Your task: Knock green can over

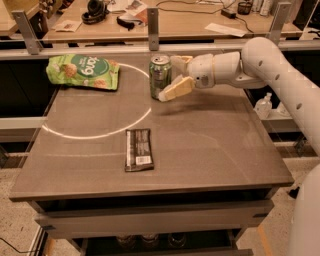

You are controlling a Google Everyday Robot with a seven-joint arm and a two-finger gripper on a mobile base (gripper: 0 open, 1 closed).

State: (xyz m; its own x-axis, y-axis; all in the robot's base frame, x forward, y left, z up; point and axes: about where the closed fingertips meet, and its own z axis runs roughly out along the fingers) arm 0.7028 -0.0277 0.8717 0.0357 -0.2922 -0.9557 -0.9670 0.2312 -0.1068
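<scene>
Wide-open claw (170, 77) is close to the upright green can (159, 75) with one fingertip in front of it.

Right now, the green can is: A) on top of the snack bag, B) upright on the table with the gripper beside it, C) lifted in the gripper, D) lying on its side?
B: the green can stands upright on the table, the open gripper close beside it.

I see an office-like lab: beyond my gripper (174, 76), which hangs over a grey table (210, 142), a long desk (190, 22) carries headphones (95, 12) and loose papers (225, 29).
</scene>
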